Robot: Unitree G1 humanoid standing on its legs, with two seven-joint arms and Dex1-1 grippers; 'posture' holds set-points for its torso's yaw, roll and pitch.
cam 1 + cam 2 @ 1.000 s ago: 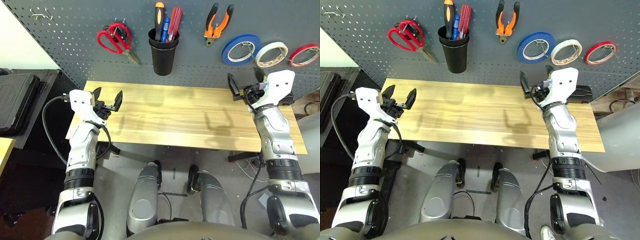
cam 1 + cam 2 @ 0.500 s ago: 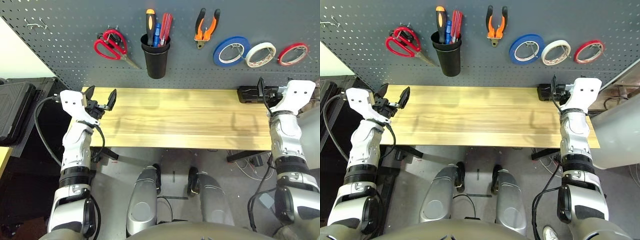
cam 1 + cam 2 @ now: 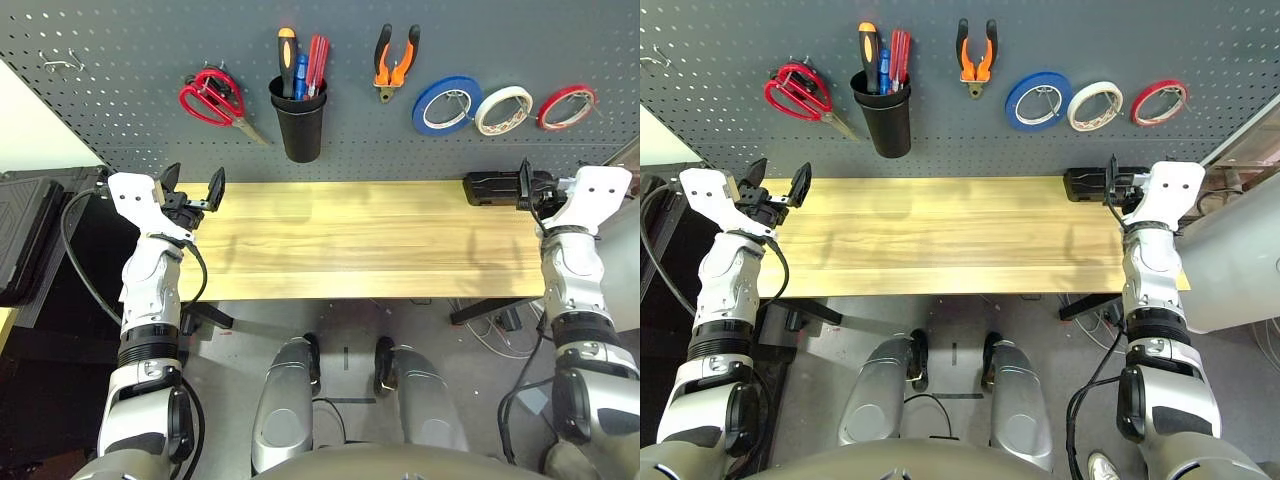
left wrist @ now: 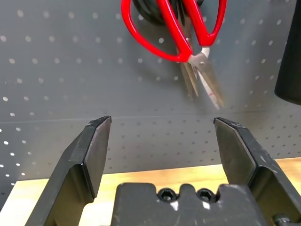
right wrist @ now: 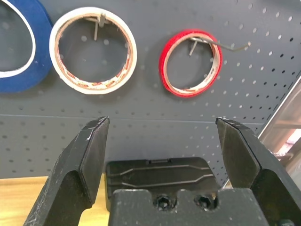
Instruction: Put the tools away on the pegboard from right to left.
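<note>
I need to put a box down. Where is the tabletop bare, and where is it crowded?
The wooden tabletop is bare between the left gripper and the right gripper. It is tight only at the back right corner, where a black case lies below the tape rolls on the pegboard.

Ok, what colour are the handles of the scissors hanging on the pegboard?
Red. The scissors show best in the left wrist view.

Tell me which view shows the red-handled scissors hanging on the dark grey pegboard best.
The left eye view: the red-handled scissors hang whole on the dark grey pegboard, handles up, blades slanting down. The right eye view shows the same. The left wrist view crops the handles; the right wrist view faces the tape rolls instead.
</note>
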